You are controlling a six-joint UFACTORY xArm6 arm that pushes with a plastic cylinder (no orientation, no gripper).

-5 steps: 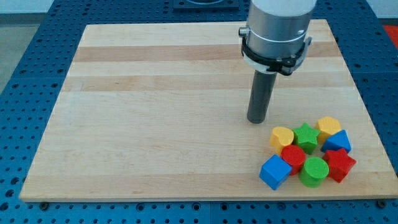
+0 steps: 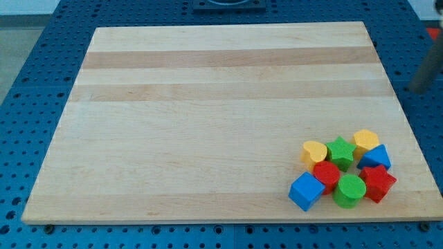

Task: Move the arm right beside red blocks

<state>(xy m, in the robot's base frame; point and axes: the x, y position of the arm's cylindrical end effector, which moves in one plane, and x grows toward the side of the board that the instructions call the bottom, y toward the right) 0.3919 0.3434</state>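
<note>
A tight cluster of blocks sits at the board's lower right. One red block (image 2: 326, 173) is in its middle and a red star (image 2: 378, 182) is at its right end. Around them are a yellow heart (image 2: 313, 151), a green star (image 2: 340, 151), a yellow hexagon (image 2: 366, 141), a blue block (image 2: 376, 158), a green cylinder (image 2: 350, 189) and a blue cube (image 2: 306, 191). Only a blurred grey streak of my arm (image 2: 426, 70) shows at the view's right edge, off the board and well above the cluster. My tip can be made out, blurred, at its lower end.
The wooden board (image 2: 208, 124) lies on a blue perforated table (image 2: 28, 83). The cluster is close to the board's bottom and right edges.
The arm has swung fast from above the cluster's upper left to the view's right edge, off the board. The blocks have not moved.
</note>
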